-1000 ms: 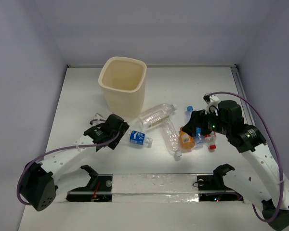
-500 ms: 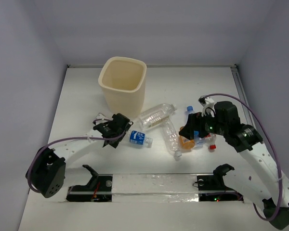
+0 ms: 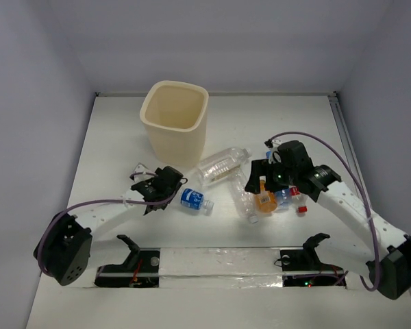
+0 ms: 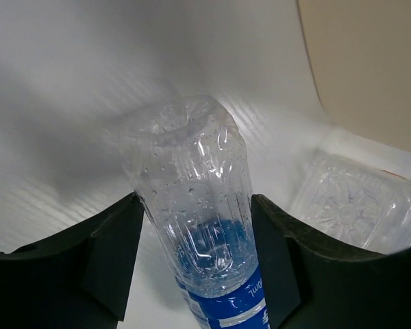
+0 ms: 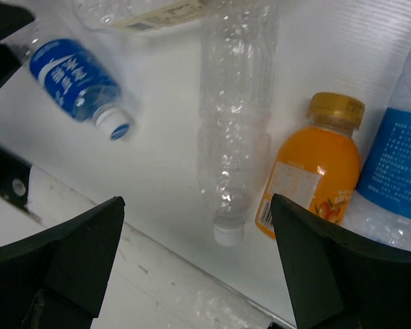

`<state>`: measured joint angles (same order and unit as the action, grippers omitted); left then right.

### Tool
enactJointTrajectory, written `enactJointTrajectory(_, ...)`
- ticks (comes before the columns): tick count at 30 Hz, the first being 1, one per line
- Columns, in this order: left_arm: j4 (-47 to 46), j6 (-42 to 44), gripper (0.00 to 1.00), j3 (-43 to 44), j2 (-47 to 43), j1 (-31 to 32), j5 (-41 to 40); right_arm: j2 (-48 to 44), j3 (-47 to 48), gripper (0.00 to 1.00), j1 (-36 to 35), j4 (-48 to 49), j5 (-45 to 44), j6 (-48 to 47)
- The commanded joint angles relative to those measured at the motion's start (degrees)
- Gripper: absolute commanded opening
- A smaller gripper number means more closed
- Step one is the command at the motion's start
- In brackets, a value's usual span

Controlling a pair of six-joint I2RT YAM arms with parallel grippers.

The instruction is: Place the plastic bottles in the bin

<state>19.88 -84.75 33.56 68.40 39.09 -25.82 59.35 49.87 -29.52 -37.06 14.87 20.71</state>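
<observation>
Top view. The cream bin [image 3: 175,116] stands upright at the far left-centre of the white table [image 3: 109,137]; no bottle can be seen inside it from this angle. All the bottles lie on the table near of the bin and to its right.

Left side. The left gripper [image 3: 178,191] is low over the table, near of the bin. Its two black fingers [image 4: 113,250] press against opposite sides of the blue-labelled bottle [image 4: 198,205], grasping it at the clear base end. That bottle lies on its side, its white cap pointing right.

Right side. The right gripper [image 5: 195,205] hangs above the cluster of bottles with its fingers spread wide, holding nothing. Beneath it lie a plain clear bottle [image 5: 233,116] and, just to its right, an orange bottle [image 5: 312,168], the clear one's cap toward the near edge, the orange one's toward the far side. A second blue-labelled bottle [image 5: 397,171] touches the orange one on the right. A red-capped bottle [image 3: 300,203] lies at the cluster's right edge.

Centre. A large clear bottle [image 3: 222,164] lies on its side between the bin and the cluster, close to the bin's near right corner.
</observation>
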Motion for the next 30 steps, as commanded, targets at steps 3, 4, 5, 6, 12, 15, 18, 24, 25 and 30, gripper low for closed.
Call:
enactJointTrajectory(3, 3.1, 2.3, 0.47, -4.8, -9.4, 0.5, -3.3, 6.8, 0.9, 0.93, -1.2, 9.9, -7.6, 2.6)
enactJointTrajectory(4, 3.5, 3.6, 0.45, -5.0, -11.0, 0.5, -3.3, 8.1, 1.3, 0.93, -1.2, 10.3, -8.3, 2.5)
enactJointTrajectory(5, 4.5, 4.4, 0.45, -5.1, -12.4, 0.5, -3.2, 9.5, 1.7, 0.93, -1.2, 10.7, -9.1, 2.4)
enactJointTrajectory(6, 4.9, 5.2, 0.44, -4.8, -15.4, 0.5, -2.9, 12.3, 2.2, 0.93, -1.2, 11.0, -10.4, 1.9)
enactJointTrajectory(12, 10.4, 15.1, 0.39, 3.2, -24.2, 1.0, -1.7, 19.5, 4.8, 0.93, -1.8, 15.0, -12.2, 1.4)
enactJointTrajectory(15, 12.7, 19.1, 0.39, 10.1, -26.3, 1.5, -3.3, 23.3, 5.6, 0.93, -1.8, 16.0, -11.4, 1.5)
enactJointTrajectory(18, 13.3, 23.6, 0.37, 17.9, -25.5, 1.5, -5.0, 25.7, 6.6, 0.93, -3.2, 16.5, -10.9, 1.4)
enactJointTrajectory(24, 12.7, 32.5, 0.37, 33.8, -20.7, 1.5, -8.1, 30.3, 8.5, 0.91, -5.0, 17.1, -11.5, 1.7)
enactJointTrajectory(25, 12.4, 33.8, 0.36, 36.1, -19.7, 1.5, -8.9, 30.9, 8.6, 0.91, -5.0, 17.1, -11.6, 1.8)
enactJointTrajectory(30, 9.4, 44.0, 0.35, 53.2, -10.4, 1.0, -15.2, 32.9, 8.1, 0.84, -5.0, 17.8, -12.6, 1.5)
